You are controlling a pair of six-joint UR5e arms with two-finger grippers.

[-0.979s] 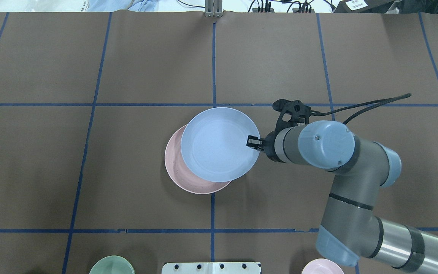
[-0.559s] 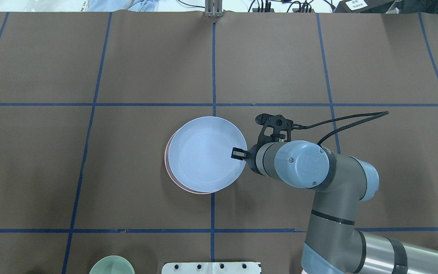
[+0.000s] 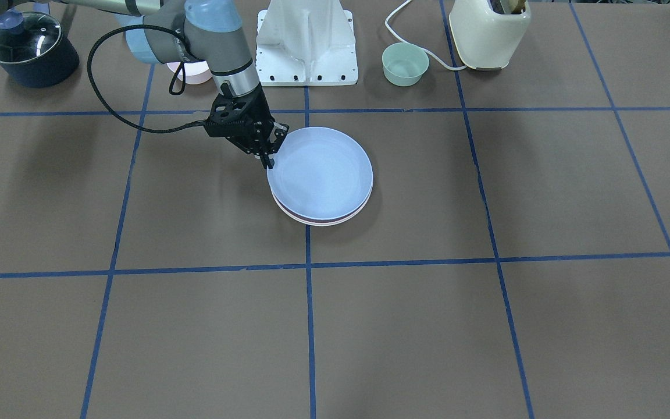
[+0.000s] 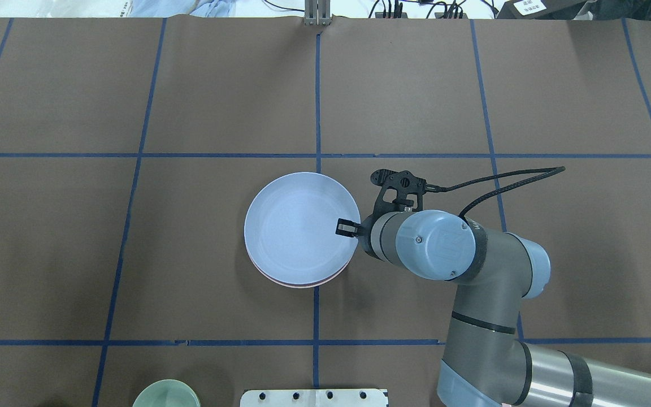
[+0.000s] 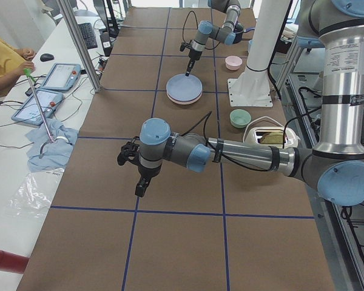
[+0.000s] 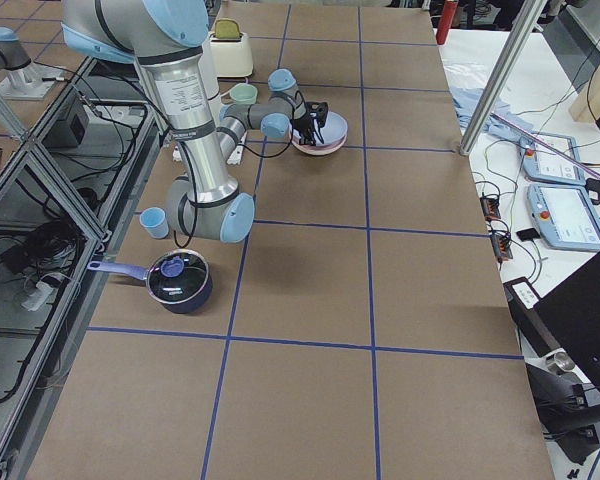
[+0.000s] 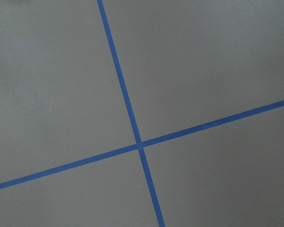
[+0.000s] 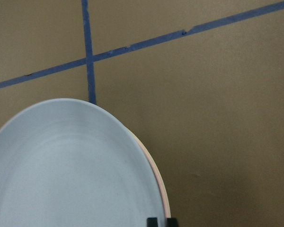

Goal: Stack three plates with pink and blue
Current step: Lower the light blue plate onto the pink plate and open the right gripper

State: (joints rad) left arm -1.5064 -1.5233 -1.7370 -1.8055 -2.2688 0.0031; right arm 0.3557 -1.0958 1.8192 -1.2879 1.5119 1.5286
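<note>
Overhead, right end effector pinches blue plate; wrist view shows pink plate beneath.

robotics lab for sure, long bench papered brown with a blue tape grid, grey robot arm, white mounting base, teach pendants and cables on the side table, aluminium posts, operator at the edge

From overhead, the blue plate hid the pink plate but for a sliver from 4 to 7 o'clock. At its 3 o'clock we could not read the hold of the right gripper; the left gripper was too small to judge.
</note>
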